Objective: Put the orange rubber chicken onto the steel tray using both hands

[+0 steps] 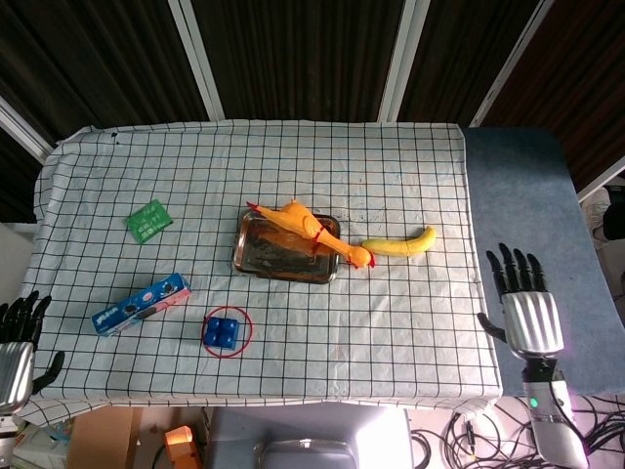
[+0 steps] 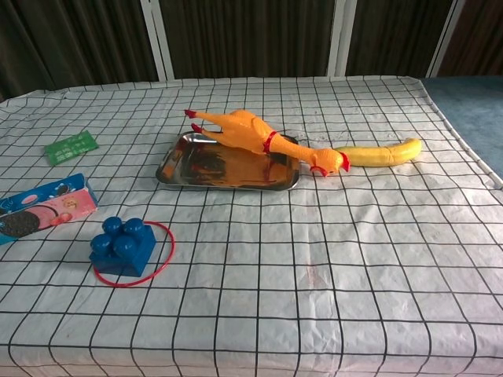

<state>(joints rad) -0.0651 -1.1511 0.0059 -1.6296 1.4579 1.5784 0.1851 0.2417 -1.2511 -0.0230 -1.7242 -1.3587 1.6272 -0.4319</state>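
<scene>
Orange rubber chicken [image 2: 250, 135] lies across rectangular steel tray [image 2: 196, 174], head overhanging right rim. Left hand [image 1: 17, 354], right hand [image 1: 522, 305] spread, empty.

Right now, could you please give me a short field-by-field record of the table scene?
chicken: orange rubber chicken lies across the far edge of the steel tray, head overhanging the right rim beside the banana
left hand: left hand off the table's left edge, holding nothing
right hand: right hand off the table's right edge, fingers spread
other items: blue block inside red ring; cookie box; green packet
</scene>
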